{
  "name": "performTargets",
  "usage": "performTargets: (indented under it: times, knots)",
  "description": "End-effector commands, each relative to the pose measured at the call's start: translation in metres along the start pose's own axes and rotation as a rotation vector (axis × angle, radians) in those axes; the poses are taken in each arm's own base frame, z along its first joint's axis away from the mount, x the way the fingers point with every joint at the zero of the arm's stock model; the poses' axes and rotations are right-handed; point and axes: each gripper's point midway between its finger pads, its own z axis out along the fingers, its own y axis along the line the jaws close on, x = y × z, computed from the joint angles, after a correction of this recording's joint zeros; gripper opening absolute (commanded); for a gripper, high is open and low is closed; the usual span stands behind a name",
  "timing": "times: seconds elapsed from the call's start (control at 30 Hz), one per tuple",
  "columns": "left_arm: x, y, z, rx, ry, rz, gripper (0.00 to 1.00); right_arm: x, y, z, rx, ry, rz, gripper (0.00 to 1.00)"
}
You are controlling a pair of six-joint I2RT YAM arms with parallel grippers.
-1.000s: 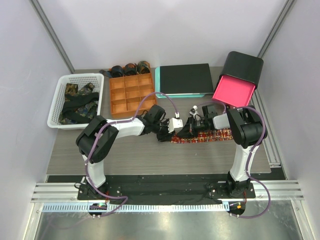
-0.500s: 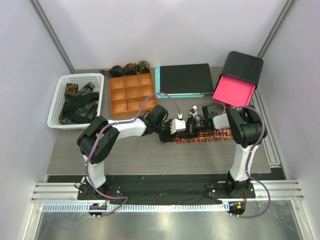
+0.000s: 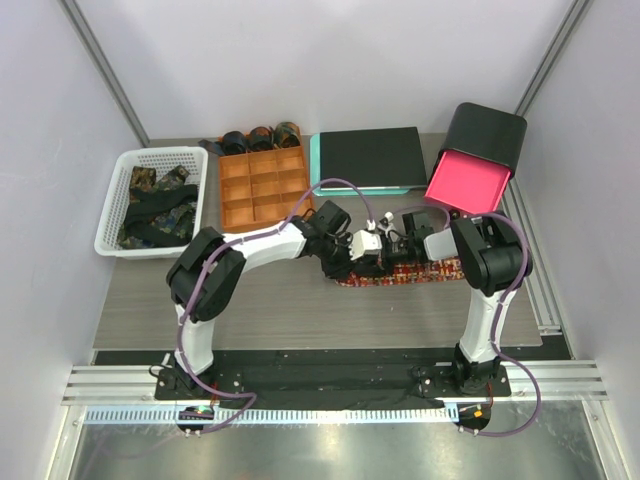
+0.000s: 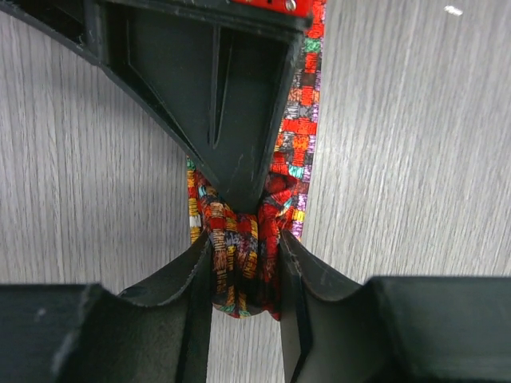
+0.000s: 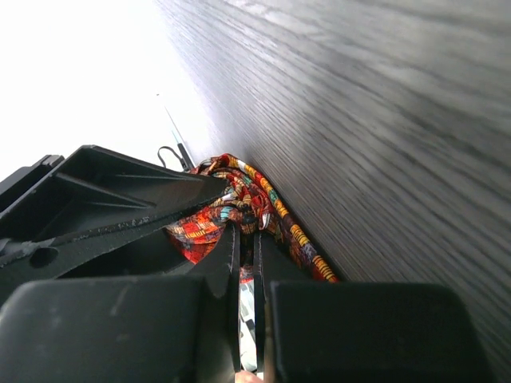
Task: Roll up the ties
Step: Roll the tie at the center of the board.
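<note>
Grey wood-grain counter [image 3: 270, 300] fills my overhead feed, with both arms reaching toward its middle. On it, right of centre, lies the red-orange check tie [image 3: 425, 271], stretched left to right, its left end gathered into a tight bunch where the two arms meet. From the left wrist camera I see the left end effector [image 4: 243, 239] clamped on that bunch, one finger pressed against each side of the fabric. The right end effector [image 5: 247, 233] is closed, its tips buried in the same gathered fabric; it looks to be nipping the cloth, though the view is too cramped for me to be sure. Its black finger comes in from the far side and meets the bunch right at the left arm's fingertips. At the far left stands a white basket [image 3: 112, 210] holding loose dark patterned ties [image 3: 150, 210]. Just right of it sits an orange tray [image 3: 262, 187], with three dark rolled ties [image 3: 260, 137] along its far edge.
</note>
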Motion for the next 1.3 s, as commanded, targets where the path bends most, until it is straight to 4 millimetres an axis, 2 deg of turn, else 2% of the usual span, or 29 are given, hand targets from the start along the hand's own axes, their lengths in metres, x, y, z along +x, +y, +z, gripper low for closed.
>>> performTargets:
  times: [0.0, 0.07, 0.2, 0.33, 0.4, 0.47, 0.67, 0.87, 0.9, 0.97, 1.0, 1.1, 1.17, 1.27]
  knots:
    - [-0.027, -0.01, 0.008, 0.005, -0.008, 0.032, 0.33, -0.004, -0.031, 0.016, 0.161, -0.087, 0.018, 0.01]
    - [-0.02, -0.013, 0.015, -0.005, 0.034, 0.047, 0.32, -0.004, -0.025, 0.016, 0.151, -0.091, 0.018, 0.01]
    - [0.011, -0.017, 0.026, -0.006, 0.152, 0.05, 0.24, -0.002, -0.008, 0.012, 0.117, -0.073, 0.01, 0.06]
    - [0.043, -0.022, 0.027, 0.013, 0.256, 0.055, 0.19, -0.004, 0.013, 0.002, 0.103, -0.069, -0.036, 0.25]
    - [0.053, -0.027, 0.026, 0.025, 0.28, 0.054, 0.18, -0.005, 0.022, -0.005, 0.105, -0.07, -0.047, 0.27]
    - [0.057, -0.029, 0.025, 0.035, 0.291, 0.046, 0.18, -0.008, 0.038, -0.011, 0.079, -0.081, -0.084, 0.3]
    - [0.066, -0.031, 0.027, 0.04, 0.316, 0.043, 0.18, -0.001, 0.052, -0.027, 0.101, -0.074, -0.132, 0.33]
    - [0.063, -0.028, 0.028, 0.035, 0.311, 0.046, 0.18, 0.002, 0.052, -0.024, 0.121, -0.063, -0.129, 0.37]
    - [0.063, -0.027, 0.029, 0.034, 0.313, 0.046, 0.18, 0.003, 0.046, -0.023, 0.147, -0.062, -0.118, 0.36]
    - [0.062, -0.027, 0.029, 0.034, 0.311, 0.044, 0.18, 0.002, 0.038, -0.023, 0.177, -0.053, -0.149, 0.3]
    - [0.062, -0.027, 0.028, 0.033, 0.311, 0.042, 0.18, 0.003, 0.026, -0.023, 0.224, -0.048, -0.136, 0.21]
    - [0.06, -0.025, 0.025, 0.033, 0.298, 0.029, 0.18, -0.002, 0.009, -0.026, 0.296, -0.063, -0.134, 0.05]
    - [0.059, -0.023, 0.022, 0.034, 0.282, 0.011, 0.19, -0.005, -0.004, -0.029, 0.345, -0.068, -0.124, 0.01]
    - [0.054, -0.021, 0.015, 0.031, 0.253, 0.004, 0.23, -0.01, -0.014, -0.033, 0.406, -0.088, -0.136, 0.01]
